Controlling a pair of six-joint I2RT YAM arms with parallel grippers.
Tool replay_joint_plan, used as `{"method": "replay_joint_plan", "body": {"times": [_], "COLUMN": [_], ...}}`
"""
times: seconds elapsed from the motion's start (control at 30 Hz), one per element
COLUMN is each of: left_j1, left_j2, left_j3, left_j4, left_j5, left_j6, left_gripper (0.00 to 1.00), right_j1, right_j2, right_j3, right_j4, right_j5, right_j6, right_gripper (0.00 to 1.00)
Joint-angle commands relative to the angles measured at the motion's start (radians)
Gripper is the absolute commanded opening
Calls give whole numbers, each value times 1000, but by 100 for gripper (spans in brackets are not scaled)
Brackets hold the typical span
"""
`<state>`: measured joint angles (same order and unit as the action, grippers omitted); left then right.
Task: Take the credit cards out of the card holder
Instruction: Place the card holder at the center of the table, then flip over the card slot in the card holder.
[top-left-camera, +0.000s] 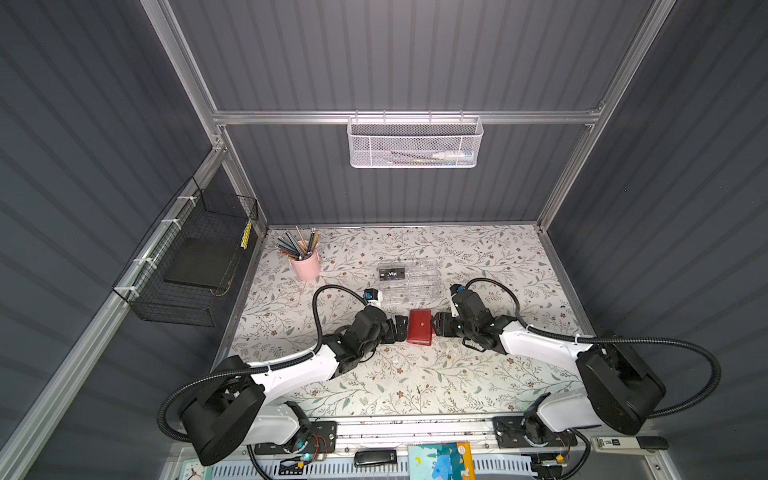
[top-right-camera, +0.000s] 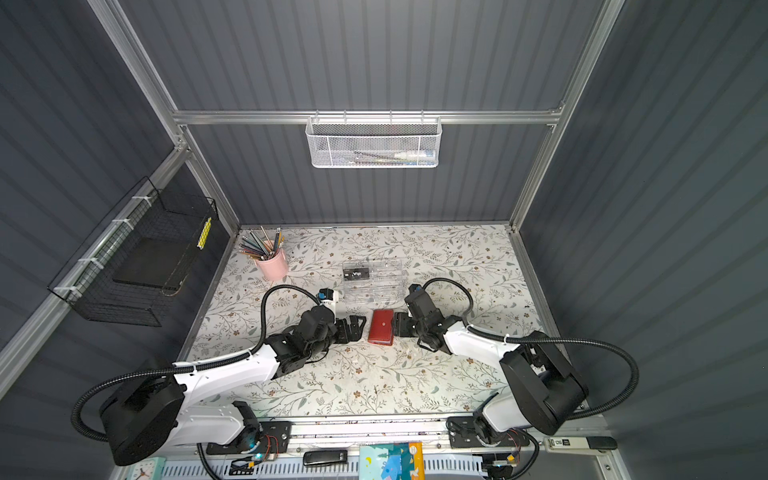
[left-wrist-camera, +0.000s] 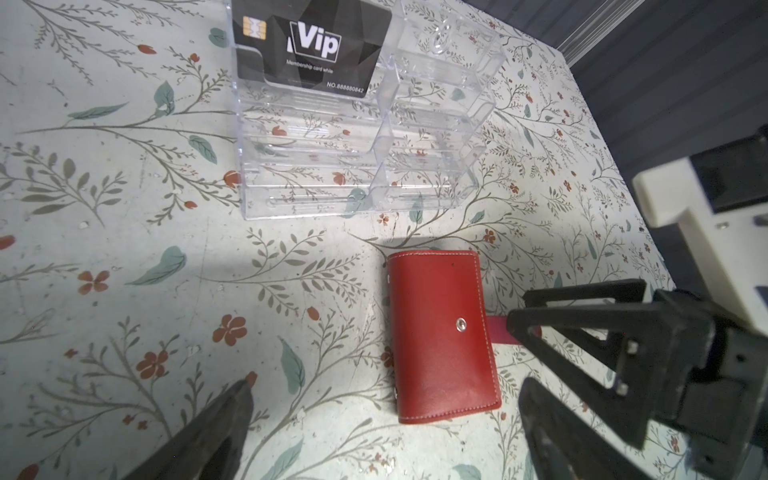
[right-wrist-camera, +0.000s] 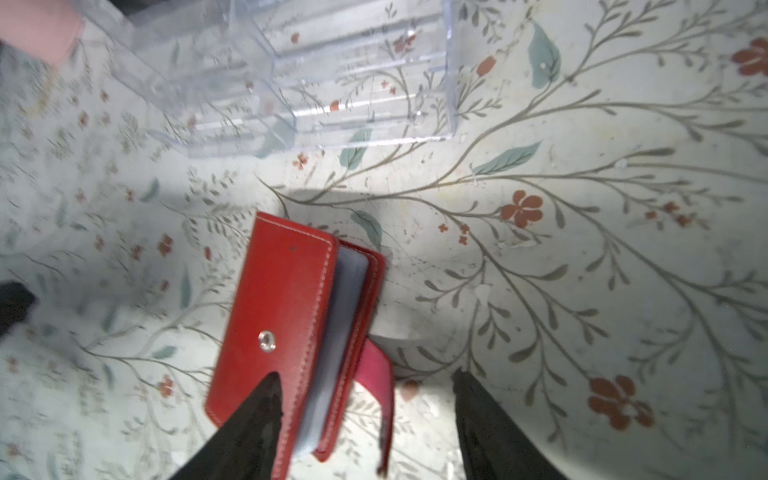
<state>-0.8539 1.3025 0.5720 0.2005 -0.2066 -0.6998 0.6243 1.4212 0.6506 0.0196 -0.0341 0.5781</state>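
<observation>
In both top views the red card holder (top-left-camera: 419, 327) (top-right-camera: 381, 327) lies on the bench (top-left-camera: 415, 382) just beside the clear box (top-left-camera: 409, 282), between both grippers. In the left wrist view the left gripper (left-wrist-camera: 386, 384) is spread wide, and a black credit card (left-wrist-camera: 316, 45) stands inside the box. In the right wrist view the right gripper (right-wrist-camera: 365, 374) is spread, one finger overlapping the holder's cover

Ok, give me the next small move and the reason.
Probably close the right gripper on the top cover edge of the card holder and fold it open. It lies nearly shut, strap tab unsnapped, sleeve pages showing. The left gripper is open on its other side, and neither holds anything.
</observation>
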Motion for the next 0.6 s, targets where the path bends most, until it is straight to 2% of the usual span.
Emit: {"method": "replay_joint_plan", "body": {"times": [0.0,0.07,0.2,0.57], "left_j1": [6,5,6,49], "left_j2": [-45,-63,-116,-262], "left_j3": [18,14,5,-63], "left_j4": [-35,-43,-61,-92], "left_j5": [10,5,-6,27], "left_j6": [10,10,6,-10], "left_gripper": [100,100,100,100], "right_j1": [2,5,21,52], "right_j2": [-28,-29,6,166], "right_j3": [36,50,85,156], "right_j4": [-2,5,27,70], "right_j5": [-27,-45,-70,-95], "right_j6": [5,16,39,81], "right_gripper": [78,82,98,99]}}
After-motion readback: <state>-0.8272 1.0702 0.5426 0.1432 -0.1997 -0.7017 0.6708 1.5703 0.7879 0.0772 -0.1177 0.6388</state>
